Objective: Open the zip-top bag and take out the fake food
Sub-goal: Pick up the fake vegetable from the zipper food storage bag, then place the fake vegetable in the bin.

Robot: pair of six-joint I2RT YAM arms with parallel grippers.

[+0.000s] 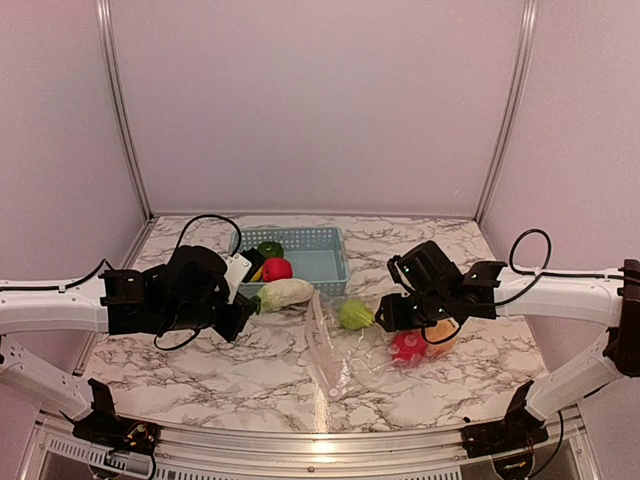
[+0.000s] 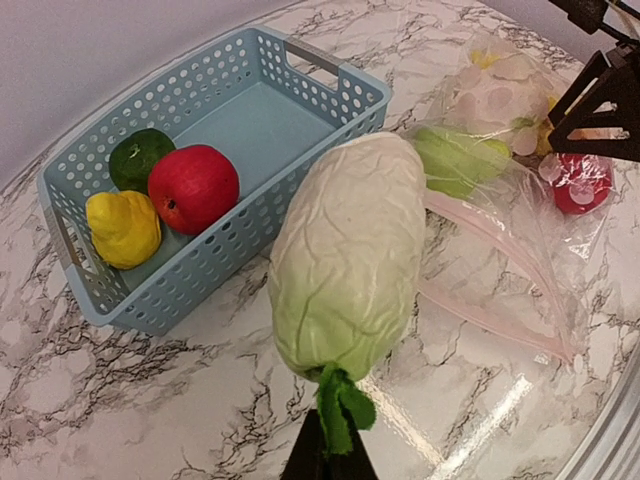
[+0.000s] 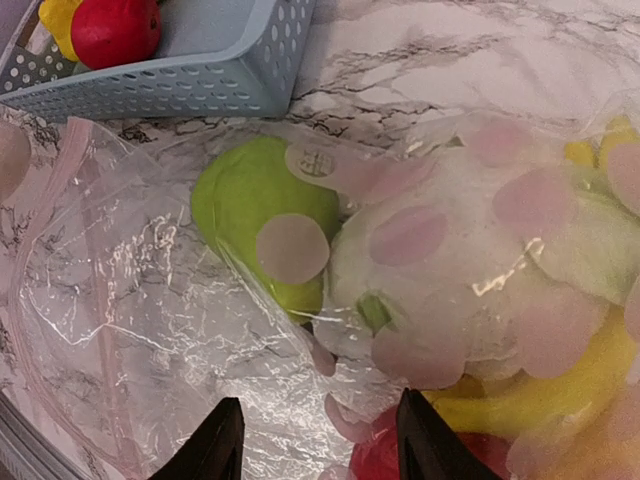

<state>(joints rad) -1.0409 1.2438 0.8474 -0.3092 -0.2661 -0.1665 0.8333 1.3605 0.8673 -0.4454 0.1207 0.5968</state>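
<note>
My left gripper (image 1: pixel 243 308) is shut on the green stalk of a pale green cabbage (image 1: pixel 285 293), held just off the table next to the basket; in the left wrist view the cabbage (image 2: pixel 345 255) fills the middle above my gripper (image 2: pixel 326 462). The zip-top bag (image 1: pixel 345 350) lies on the table with its pale zipper strip (image 2: pixel 500 330) toward the left side. Inside it are a green fruit (image 3: pixel 250 205), a white cauliflower (image 3: pixel 470 260), a yellow banana (image 3: pixel 545 400) and a red piece (image 1: pixel 407 346). My right gripper (image 3: pixel 318 450) is open just above the bag (image 3: pixel 150 330), near the cauliflower.
The light blue slotted basket (image 1: pixel 318 262) stands behind the bag and holds a red apple (image 2: pixel 193 187), a yellow piece (image 2: pixel 122 228) and a dark green piece (image 2: pixel 138 157). The basket's corner (image 3: pixel 260 85) is close to the bag. Pale lavender walls enclose the marble table.
</note>
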